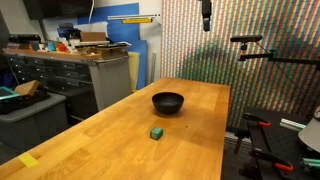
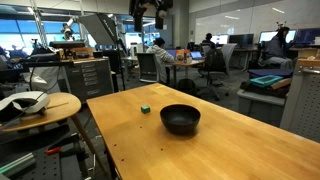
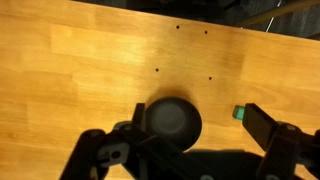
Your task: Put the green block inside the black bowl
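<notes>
**Green block [image 1: 157,132] loose on the table [image 1: 110,140], gripper [image 2: 149,16] high and empty**

The green block lay on the wooden table just beside the black bowl [image 1: 168,102], apart from its rim and not yet inside. The gripper hung well above both, probably a survey height before a descent. The wrist view showed its fingers [image 3: 270,128] spread wide, grasping nothing. Both exterior views supplied the gripper's height.

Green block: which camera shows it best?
In an exterior view the green block sits nearest, unobstructed, before the black bowl. In an exterior view the block is tinier; the wrist view catches only a small patch.
</notes>
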Controlling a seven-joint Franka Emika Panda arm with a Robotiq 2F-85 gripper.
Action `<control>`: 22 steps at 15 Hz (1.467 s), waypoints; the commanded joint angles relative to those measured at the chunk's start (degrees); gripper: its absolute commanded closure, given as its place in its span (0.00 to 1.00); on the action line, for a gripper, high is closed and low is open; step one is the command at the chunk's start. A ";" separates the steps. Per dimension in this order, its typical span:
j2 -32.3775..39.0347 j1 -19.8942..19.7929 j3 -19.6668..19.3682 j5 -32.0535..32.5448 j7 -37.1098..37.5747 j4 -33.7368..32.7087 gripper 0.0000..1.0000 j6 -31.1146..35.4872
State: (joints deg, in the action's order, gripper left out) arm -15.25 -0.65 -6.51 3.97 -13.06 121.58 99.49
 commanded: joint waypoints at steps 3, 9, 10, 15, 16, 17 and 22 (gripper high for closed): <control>-0.17 -0.64 0.58 -0.16 -0.13 -0.49 0.00 -0.14; -0.21 -0.63 0.58 -0.16 -0.12 -0.51 0.00 -0.14; -0.22 -0.63 0.58 -0.16 -0.12 -0.51 0.00 -0.14; 0.07 -0.73 1.12 0.45 2.18 -0.08 0.00 2.95; 0.45 -0.74 1.49 0.99 3.30 -0.01 0.00 4.53; 0.82 -0.70 1.73 1.20 4.10 0.01 0.00 5.67; 2.95 -0.34 3.36 1.62 7.54 1.26 0.00 12.57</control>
State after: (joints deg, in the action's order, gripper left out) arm -13.30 -0.65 -4.56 4.51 -8.40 122.16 107.85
